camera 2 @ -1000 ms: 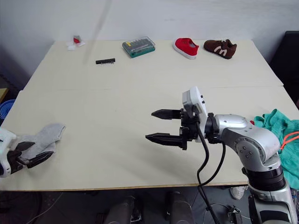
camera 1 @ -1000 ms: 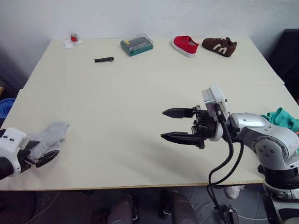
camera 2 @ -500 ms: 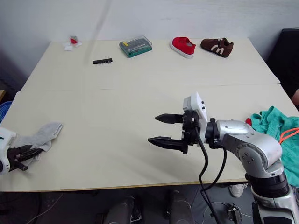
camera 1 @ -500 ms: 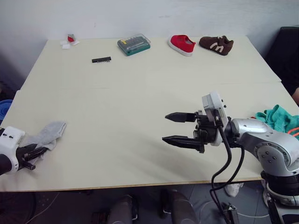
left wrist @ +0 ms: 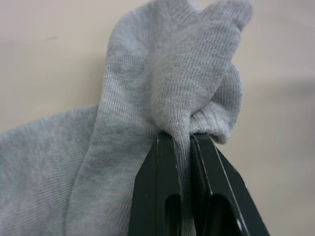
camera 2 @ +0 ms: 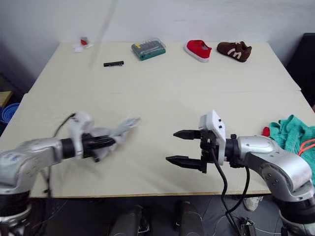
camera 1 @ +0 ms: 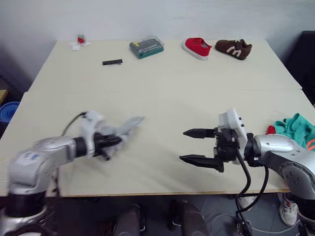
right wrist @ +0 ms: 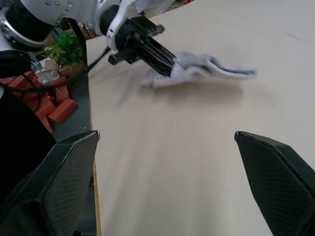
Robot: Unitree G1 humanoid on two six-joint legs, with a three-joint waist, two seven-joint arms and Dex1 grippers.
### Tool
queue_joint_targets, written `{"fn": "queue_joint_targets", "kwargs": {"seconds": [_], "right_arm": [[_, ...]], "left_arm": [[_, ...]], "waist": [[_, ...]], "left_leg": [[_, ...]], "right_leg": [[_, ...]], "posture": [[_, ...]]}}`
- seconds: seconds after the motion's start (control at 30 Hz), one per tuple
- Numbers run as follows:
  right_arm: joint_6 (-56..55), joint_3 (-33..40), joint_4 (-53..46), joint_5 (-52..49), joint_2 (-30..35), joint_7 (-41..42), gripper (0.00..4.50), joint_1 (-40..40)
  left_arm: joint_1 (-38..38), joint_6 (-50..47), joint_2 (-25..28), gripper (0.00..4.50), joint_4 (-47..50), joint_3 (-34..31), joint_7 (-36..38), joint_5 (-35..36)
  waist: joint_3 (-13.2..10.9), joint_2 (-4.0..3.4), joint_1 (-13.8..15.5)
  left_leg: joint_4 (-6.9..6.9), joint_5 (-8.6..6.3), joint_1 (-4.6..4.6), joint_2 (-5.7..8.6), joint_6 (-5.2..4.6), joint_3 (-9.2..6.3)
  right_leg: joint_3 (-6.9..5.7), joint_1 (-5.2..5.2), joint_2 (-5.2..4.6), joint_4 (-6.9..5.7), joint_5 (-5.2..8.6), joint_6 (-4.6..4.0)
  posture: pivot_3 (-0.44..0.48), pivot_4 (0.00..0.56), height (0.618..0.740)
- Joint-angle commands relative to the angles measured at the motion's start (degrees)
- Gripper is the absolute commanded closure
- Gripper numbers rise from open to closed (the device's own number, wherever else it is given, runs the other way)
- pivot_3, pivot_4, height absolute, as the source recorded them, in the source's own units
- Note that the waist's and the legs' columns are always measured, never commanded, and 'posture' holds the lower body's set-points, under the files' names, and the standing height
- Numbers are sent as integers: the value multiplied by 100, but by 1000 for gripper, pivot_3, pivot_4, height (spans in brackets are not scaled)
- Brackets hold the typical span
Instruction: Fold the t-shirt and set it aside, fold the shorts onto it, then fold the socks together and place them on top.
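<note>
Two grey socks point(left wrist: 162, 83) are being pinched by the left gripper point(camera 1: 112, 141); sock-folding seems underway; the right gripper point(camera 1: 193, 145), spread and empty, is waiting to assist.

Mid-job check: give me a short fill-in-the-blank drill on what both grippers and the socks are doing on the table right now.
1. The left gripper is shut on the grey ____.
2. The right gripper hovers over the table with its fingers ____.
3. The teal shorts lie at the table's ____ edge.
4. The red shoe sits next to a ____ shoe.

Missing words: socks; open; right; brown
</note>
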State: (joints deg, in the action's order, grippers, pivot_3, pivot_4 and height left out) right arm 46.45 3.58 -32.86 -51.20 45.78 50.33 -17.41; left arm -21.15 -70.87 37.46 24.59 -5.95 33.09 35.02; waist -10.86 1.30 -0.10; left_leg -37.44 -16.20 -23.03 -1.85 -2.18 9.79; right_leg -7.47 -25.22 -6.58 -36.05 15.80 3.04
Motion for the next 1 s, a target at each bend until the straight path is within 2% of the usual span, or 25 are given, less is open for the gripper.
{"fn": "queue_joint_targets", "kwargs": {"seconds": [0.03,0.1,0.23,0.37,0.47,0.5,0.53,0.7,0.83,0.87,1.0], "right_arm": [[38,250,-257,-194,65,-100,0,54],[47,279,-338,-192,92,-128,0,148],[43,402,-406,-143,193,-209,0,300],[62,479,-490,-62,288,-335,0,495],[24,447,-478,42,281,-436,0,541],[1,426,-467,106,271,-479,0,553],[-10,417,-464,149,259,-512,0,565],[4,434,-520,151,214,-596,0,622],[12,470,-539,168,252,-656,0,673],[16,498,-543,169,266,-673,0,689],[-17,572,-575,294,361,-696,0,802]], "left_arm": [[-475,-565,-356,4488,-16,381,-393,26],[-931,-839,-859,4488,-307,755,-701,-80],[-1402,-742,-1302,4488,-547,1501,-883,-335],[-1704,-895,-2436,4488,-1182,1647,-1698,-758],[-1754,-866,-2858,4488,-1313,1621,-1957,-950],[-1746,-870,-2958,3855,-1349,1540,-2022,-983],[-1737,-890,-3015,3667,-1367,1463,-2063,-996],[-1824,-1333,-3126,2049,-1365,824,-2098,-883],[-2106,-2130,-3090,823,-1127,-27,-1543,-194],[-2112,-2159,-2849,522,-1006,-83,-1327,41],[-1925,-1855,-1431,522,-373,286,-234,609]], "waist": [[-1,1,-9],[-1,1,32],[-1,2,108],[-2,3,161],[-2,4,162],[-2,4,157],[-2,4,151],[-2,4,148],[-2,4,147],[-2,4,147],[-2,3,120]], "left_leg": [[-1,1,1,0,-1,0],[-7,5,1,-1,-1,-5],[-25,3,-5,1,-6,-16],[-38,-2,-7,0,-13,-17],[-57,-8,-10,-1,-23,-32],[-58,-9,-5,0,-26,-35],[-59,-10,-4,0,-26,-40],[-59,-9,-3,-2,-24,-47],[-60,-9,-5,-2,-24,-50],[-60,-9,-6,-2,-23,-50],[-57,-9,-5,-5,-11,-49]], "right_leg": [[1,1,1,0,-2,-1],[-2,3,3,-3,-3,-2],[-7,12,3,-1,-4,0],[-8,19,2,4,-7,5],[-18,37,3,8,-10,11],[-19,47,2,11,-11,13],[-22,51,2,13,-11,13],[-27,54,3,11,-11,13],[-32,55,3,12,-11,13],[-32,55,3,12,-11,13],[-34,51,4,8,-8,9]], "posture": [[0,150,740],[0,150,740],[0,150,740],[0,150,740],[0,150,740],[0,150,740],[0,150,740],[0,150,740],[0,150,740],[0,150,740],[0,150,740]]}}
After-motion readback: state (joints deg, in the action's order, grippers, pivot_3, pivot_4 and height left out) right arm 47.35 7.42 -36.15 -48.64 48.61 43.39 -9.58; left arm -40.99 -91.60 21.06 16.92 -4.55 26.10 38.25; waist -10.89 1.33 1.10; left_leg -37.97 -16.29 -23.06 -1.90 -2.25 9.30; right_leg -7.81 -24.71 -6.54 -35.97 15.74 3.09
